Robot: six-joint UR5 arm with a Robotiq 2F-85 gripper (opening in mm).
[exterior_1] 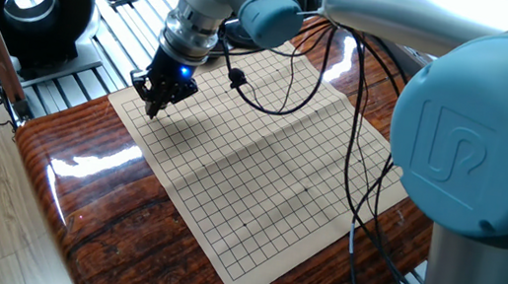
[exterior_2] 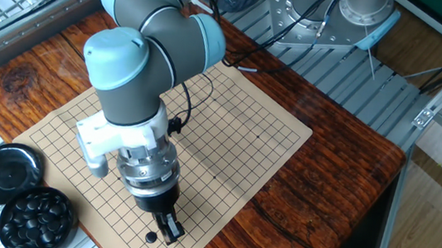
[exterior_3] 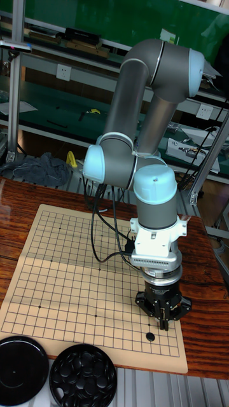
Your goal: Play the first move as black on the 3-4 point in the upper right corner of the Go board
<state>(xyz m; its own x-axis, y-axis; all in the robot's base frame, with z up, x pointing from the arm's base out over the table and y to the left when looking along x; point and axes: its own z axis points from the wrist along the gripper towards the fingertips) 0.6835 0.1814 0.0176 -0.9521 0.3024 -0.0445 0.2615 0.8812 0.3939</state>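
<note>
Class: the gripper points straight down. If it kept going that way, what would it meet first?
Probably the Go board: the gripper hangs over the grid, just beside the black stone, though depth is unclear.

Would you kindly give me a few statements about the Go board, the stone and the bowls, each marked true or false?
1. One black stone lies on the Go board. True.
2. The gripper holds a stone. False: nothing shows between its fingertips; the stone lies beside them.
3. The bowl of black stones sits on the board. False: it stands off the board's edge.
4. The black lid lies beside the bowl. True.
5. White stones are on the board. False: none shows.
</note>
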